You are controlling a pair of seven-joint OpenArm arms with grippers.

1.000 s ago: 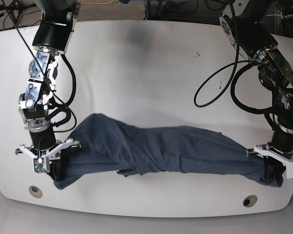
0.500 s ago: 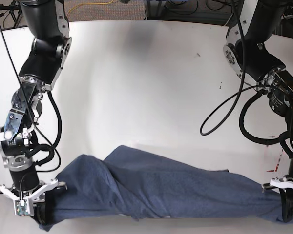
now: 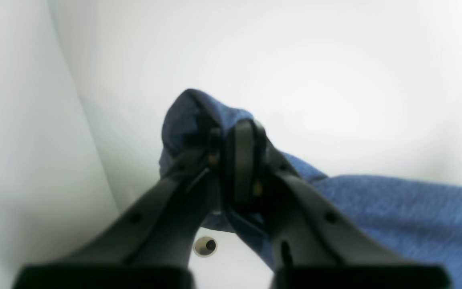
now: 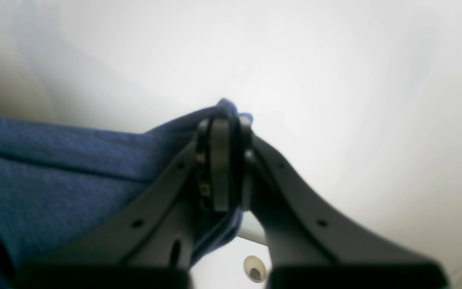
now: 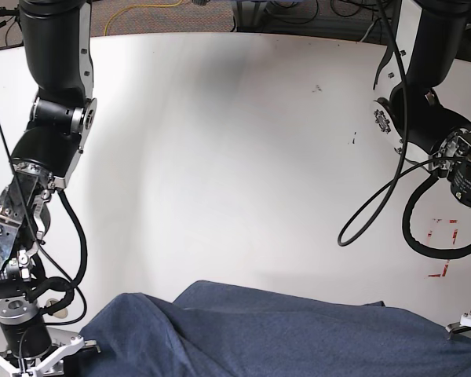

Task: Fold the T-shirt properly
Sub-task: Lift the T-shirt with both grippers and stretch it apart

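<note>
Base view bright, evenly lit, sharp; soft shadow band across white table (image 5: 243,157) centre, straight edges bow toward frame borders. Both wrist views soft, hazy: table washed out to near-white glare, gripper fingers (image 3: 244,160) nearest lens dark and blurred, T-shirt (image 3: 395,216) weave only faintly resolved, dim corners at left.

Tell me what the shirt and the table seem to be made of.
Shirt: soft knit cloth, likely cotton blend; heathered blue weave, limp folds, matte. Table: hard, smooth white board, maybe laminate; faint sheen, small scuffs.
</note>
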